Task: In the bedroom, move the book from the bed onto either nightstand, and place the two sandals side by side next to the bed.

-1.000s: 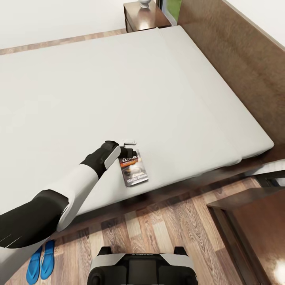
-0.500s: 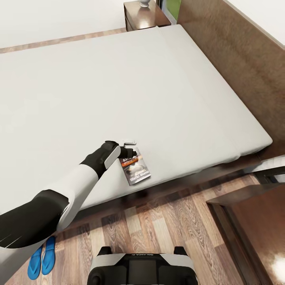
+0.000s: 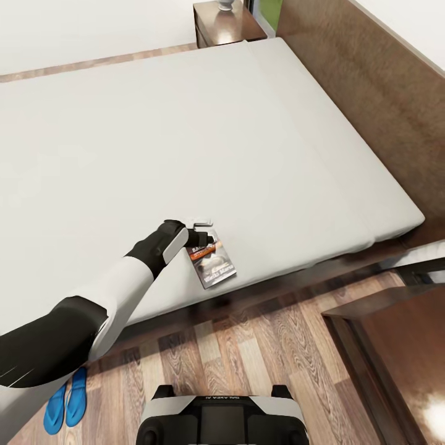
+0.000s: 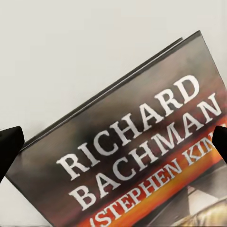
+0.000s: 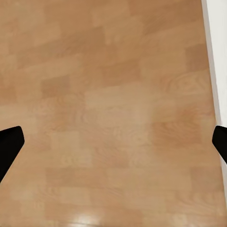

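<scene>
The book (image 3: 213, 264), dark with an orange band and white lettering, lies on the pale mattress of the bed (image 3: 185, 136) near its front edge. My left gripper (image 3: 201, 228) hovers over the book's upper end. In the left wrist view the left gripper (image 4: 113, 142) is open, its black fingertips (image 4: 9, 146) wide apart on either side of the cover (image 4: 142, 142). The two blue sandals (image 3: 65, 402) lie side by side on the floor at the lower left, partly hidden by my arm. My right gripper (image 5: 113, 142) is open over a glossy wooden surface (image 5: 109, 85).
One nightstand (image 3: 225, 25) stands at the bed's far corner with a white object (image 3: 225, 5) on it. Another nightstand (image 3: 395, 358) sits at the lower right. The dark headboard (image 3: 371, 80) runs along the right. Wood-plank floor (image 3: 247, 352) lies between my base and the bed.
The book's lower end has swung slightly to the right on the mattress. The whole view has shifted a little. My left arm stays where it was.
</scene>
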Motion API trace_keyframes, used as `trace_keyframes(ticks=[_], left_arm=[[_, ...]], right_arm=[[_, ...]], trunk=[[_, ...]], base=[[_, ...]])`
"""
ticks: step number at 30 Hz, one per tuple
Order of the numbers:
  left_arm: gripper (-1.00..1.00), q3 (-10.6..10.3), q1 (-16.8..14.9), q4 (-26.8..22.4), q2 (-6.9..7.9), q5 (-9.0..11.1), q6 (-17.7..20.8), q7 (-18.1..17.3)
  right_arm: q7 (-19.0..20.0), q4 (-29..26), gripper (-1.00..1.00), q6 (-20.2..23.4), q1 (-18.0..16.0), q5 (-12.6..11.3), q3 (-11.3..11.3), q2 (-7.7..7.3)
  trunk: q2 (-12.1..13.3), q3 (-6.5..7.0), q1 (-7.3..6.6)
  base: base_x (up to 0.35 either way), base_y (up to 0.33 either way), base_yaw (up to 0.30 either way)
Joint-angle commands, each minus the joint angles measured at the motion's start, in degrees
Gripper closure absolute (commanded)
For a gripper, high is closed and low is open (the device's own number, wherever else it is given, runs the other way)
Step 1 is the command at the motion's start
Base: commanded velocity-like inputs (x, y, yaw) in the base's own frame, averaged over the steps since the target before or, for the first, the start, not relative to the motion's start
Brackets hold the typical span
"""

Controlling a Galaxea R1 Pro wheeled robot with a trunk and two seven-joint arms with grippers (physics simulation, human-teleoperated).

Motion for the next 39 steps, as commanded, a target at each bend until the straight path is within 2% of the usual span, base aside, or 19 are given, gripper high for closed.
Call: trace_keyframes(ticks=[1, 39], left_arm=[[-1.0, -0.4, 0.0, -0.1, 0.04, 0.6, 0.2, 0.5], [-1.0, -0.4, 0.0, -0.1, 0.13, 0.6, 0.2, 0.5]], right_arm=[[0.2, -0.1, -1.0, 0.2, 0.0, 0.3, -0.4, -0.02], [0.2, -0.1, -1.0, 0.2, 0.0, 0.3, -0.4, -0.02]], trunk=[[0.0, -0.02, 0.0], [0.0, -0.02, 0.0]], base=[[-0.068, 0.0, 0.0], [-0.045, 0.0, 0.0]])
